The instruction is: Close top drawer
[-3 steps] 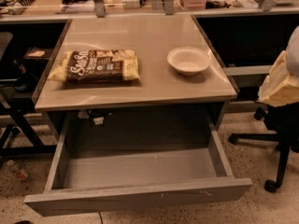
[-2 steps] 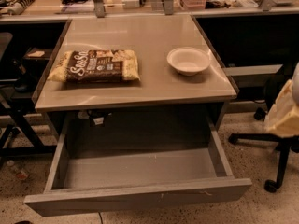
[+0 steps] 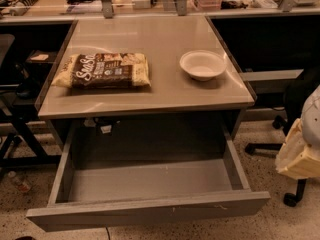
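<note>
1. The top drawer [image 3: 150, 211] stood pulled far out from under the table [image 3: 150, 34]. Its wide grey front lay nearest the camera, well forward of the tabletop's front edge, with small white scuffs on its upper edge.
2. The inside of the drawer showed a bare grey floor between two thin side walls. The back of the cavity lay in shadow beneath the tabletop.
3. The gripper [image 3: 298, 154] was at the right border of the view, beside the drawer's right front corner and apart from it. It appeared as a pale yellowish block under a rounded white casing, partly cut off by the border. Whether it was spread or pressed together could not be told, and it touched neither drawer nor table.
4. A snack bag [image 3: 102, 70], brown in the middle with pale ends, lay flat on the left half of the tabletop, its long side parallel to the front edge.
5. A white bowl [image 3: 202, 65] stood upright on the right half of the tabletop, well apart from the bag and near the right edge.
6. The black wheeled base of a chair [image 3: 289, 199] rested on the speckled floor [image 3: 260, 224] behind the gripper.
7. A long counter [image 3: 50, 9] ran across the back, carrying small items too indistinct to name.
</note>
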`<state>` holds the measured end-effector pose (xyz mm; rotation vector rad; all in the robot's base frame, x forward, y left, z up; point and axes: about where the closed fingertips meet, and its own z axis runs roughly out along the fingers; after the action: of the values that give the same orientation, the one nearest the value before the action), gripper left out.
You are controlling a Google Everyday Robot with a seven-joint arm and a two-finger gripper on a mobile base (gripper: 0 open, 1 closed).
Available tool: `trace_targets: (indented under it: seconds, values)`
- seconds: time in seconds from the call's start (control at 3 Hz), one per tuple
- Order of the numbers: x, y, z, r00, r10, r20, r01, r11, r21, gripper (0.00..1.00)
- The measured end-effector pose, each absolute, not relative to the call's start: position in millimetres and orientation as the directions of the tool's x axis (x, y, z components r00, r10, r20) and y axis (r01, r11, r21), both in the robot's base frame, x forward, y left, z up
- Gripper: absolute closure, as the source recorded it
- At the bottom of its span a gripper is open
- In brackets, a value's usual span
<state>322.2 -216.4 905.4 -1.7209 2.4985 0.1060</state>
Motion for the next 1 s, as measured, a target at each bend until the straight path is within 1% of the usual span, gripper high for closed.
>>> trace_targets:
  seconds: [0.33, 1.0]
  values:
    - [301, -207, 878, -0.363, -0.92, -0.146, -0.932, 0.358, 0.061, 1.0]
    - [264, -177, 779, -0.379, -0.914, -0.146, -0.909, 0.338, 0.243, 1.0]
